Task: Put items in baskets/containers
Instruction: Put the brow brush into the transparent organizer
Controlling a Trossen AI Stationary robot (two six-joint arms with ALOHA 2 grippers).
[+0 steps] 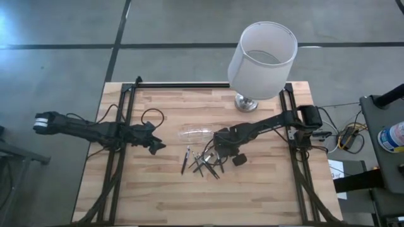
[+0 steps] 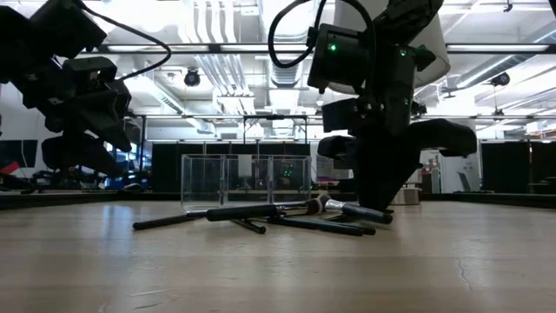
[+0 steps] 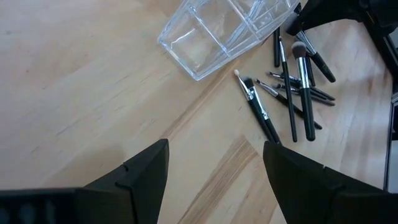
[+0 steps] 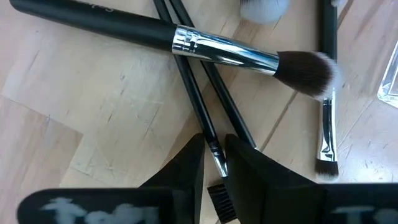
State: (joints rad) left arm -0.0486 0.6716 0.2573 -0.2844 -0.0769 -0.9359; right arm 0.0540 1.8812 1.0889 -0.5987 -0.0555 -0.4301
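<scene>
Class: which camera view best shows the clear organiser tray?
The left wrist view: the clear tray shows its compartments, empty, beside the brushes. The high view gives only a faint outline; the low view shows it side-on behind the brushes; the right wrist view catches just an edge.

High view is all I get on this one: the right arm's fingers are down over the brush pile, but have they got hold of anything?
Observer: Not yet. The right wrist view shows the right gripper with its fingers still slightly open either side of one thin brush, which lies flat on the table, not lifted.
Operator: And the clear tray, anything in it? From above it is barely a glint.
Observer: The low view looks straight through it: no brush is inside.
</scene>
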